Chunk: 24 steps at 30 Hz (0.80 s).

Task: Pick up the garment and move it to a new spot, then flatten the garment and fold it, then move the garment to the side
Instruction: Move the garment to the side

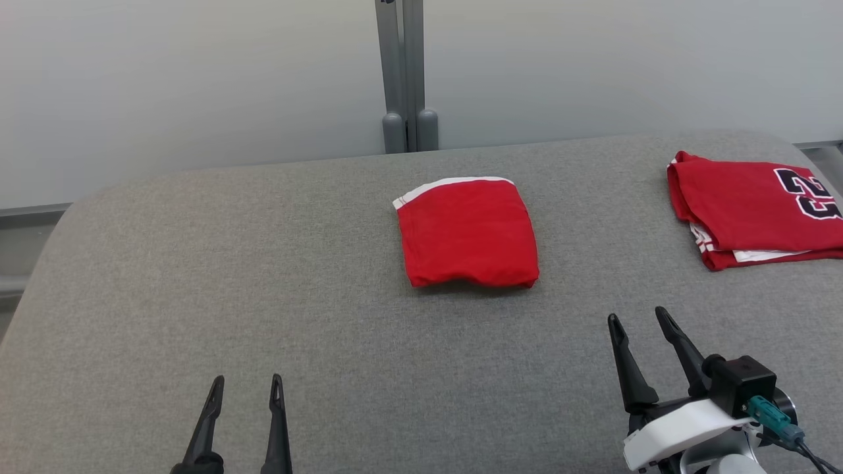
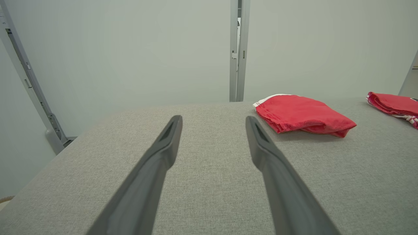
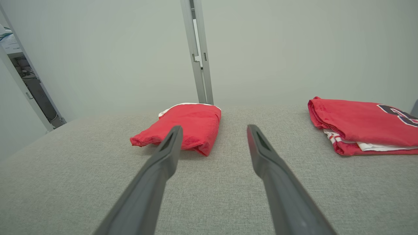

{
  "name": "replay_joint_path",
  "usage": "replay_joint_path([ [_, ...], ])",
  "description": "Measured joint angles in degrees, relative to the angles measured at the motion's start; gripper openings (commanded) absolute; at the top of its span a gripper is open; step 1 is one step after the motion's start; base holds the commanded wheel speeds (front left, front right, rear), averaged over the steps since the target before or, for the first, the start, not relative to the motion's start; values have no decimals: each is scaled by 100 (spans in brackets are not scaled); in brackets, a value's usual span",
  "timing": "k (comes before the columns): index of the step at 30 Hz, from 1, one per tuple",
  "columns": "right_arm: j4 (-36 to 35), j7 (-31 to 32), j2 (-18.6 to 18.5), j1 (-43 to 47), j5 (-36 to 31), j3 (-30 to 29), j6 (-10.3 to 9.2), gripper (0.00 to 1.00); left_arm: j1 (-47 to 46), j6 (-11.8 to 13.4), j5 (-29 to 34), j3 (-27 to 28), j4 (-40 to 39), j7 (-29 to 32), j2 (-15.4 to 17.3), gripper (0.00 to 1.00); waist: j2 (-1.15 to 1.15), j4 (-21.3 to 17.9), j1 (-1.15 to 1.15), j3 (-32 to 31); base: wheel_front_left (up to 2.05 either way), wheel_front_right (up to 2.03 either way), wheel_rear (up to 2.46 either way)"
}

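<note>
A red garment with a white hem lies folded into a neat square at the middle of the grey table. It appears up and to the right in the left wrist view and left of centre in the right wrist view. My left gripper hovers open at the lower left, well short of it, fingers empty. My right gripper stands open at the lower right, nearer the garment's front right corner, nothing between its fingers.
A second folded red jersey with black numerals lies at the table's far right edge, seen too in the right wrist view. A grey post stands behind the table against a pale wall.
</note>
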Motion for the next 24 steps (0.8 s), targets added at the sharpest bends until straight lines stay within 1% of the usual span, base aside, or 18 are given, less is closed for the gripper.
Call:
replay_joint_path([
  [19, 34, 0, -2, 1, 13, 14, 0, 100, -5, 1, 15, -43, 21, 0, 0, 100, 0, 33, 0, 26, 0, 0, 0],
  [24, 193, 0, 45, -33, 302, 168, 0, 100, -13, 7, 15, -64, 10, 0, 0, 100, 0, 37, 0, 72, 0, 0, 0],
])
